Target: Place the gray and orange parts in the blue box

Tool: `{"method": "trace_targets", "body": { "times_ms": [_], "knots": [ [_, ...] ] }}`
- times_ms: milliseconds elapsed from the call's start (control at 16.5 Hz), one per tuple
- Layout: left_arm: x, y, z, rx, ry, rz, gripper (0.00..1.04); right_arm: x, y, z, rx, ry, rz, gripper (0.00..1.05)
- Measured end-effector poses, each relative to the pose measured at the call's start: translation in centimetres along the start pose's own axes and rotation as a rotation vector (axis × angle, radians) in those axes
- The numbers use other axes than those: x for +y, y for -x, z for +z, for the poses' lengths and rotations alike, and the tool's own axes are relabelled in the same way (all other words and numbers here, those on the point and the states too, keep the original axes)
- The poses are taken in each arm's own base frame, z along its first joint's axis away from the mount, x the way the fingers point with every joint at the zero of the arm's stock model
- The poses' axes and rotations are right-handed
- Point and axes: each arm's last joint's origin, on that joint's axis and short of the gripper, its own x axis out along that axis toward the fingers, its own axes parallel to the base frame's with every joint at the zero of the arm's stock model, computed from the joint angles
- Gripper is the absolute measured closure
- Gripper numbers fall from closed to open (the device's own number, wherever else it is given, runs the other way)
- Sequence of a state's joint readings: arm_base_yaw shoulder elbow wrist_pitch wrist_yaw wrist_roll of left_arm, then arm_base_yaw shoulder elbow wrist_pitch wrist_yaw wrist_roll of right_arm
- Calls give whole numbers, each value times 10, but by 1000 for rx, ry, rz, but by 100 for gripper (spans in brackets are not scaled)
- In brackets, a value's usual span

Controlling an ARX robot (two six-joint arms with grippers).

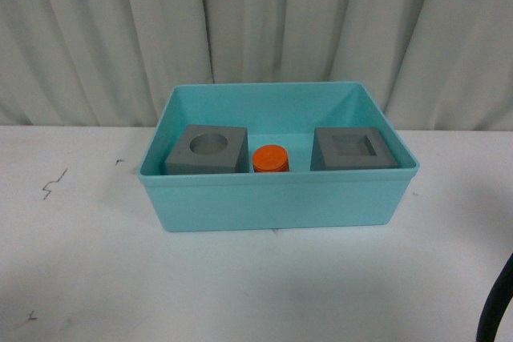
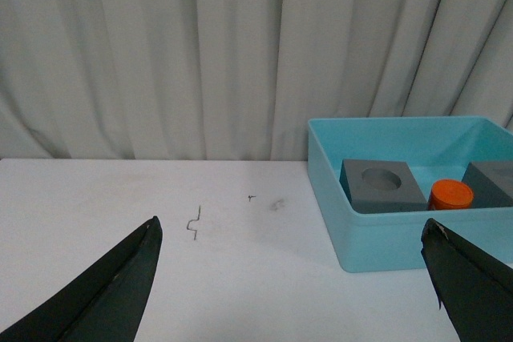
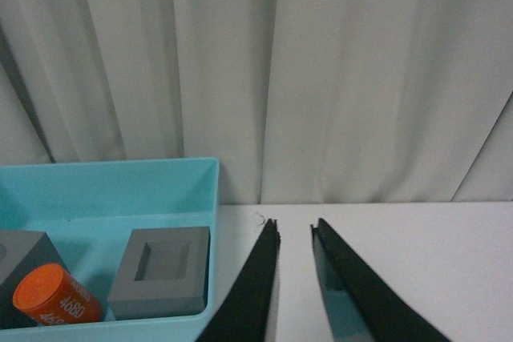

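The blue box [image 1: 276,198] stands on the white table in the front view. Inside it lie a gray cube with a round hole [image 1: 208,150] at the left, the orange cylinder [image 1: 271,158] in the middle and a gray cube with a square recess [image 1: 353,149] at the right. My left gripper [image 2: 292,234] is open and empty, above the table to the left of the box [image 2: 385,238]. My right gripper [image 3: 295,223] is shut and empty, over the table to the right of the box [image 3: 160,178]. The right wrist view shows the cylinder [image 3: 54,298] printed "4680" and the recessed cube [image 3: 163,271].
A pale curtain [image 1: 256,30] hangs behind the table. Small dark marks [image 1: 53,184] lie on the tabletop left of the box. A dark cable or arm part [image 1: 497,302] shows at the front right corner.
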State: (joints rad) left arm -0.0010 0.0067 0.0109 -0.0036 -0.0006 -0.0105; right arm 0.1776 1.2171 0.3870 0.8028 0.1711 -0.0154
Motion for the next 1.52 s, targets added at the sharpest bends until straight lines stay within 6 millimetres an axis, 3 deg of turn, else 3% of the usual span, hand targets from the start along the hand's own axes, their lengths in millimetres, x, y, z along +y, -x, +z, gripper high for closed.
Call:
{"method": "trace_targets", "body": {
  "times_ms": [121,304,607,911,1518],
  "knots": [
    [0,0,0,0,0,0,7,-9,17,-1,-40,-8,-10,103],
    [0,0,0,0,0,0,7,-19,41,-20,-7,-7,-11,103],
    [0,0,0,0,0,0,7,-37,72,-32,-15,-10,-24,103],
    [0,0,0,0,0,0,7,-35,92,-48,0,-10,-9,103],
    [0,0,0,0,0,0,7,-35,111,-41,-39,-10,-10,103]
  ]
}}
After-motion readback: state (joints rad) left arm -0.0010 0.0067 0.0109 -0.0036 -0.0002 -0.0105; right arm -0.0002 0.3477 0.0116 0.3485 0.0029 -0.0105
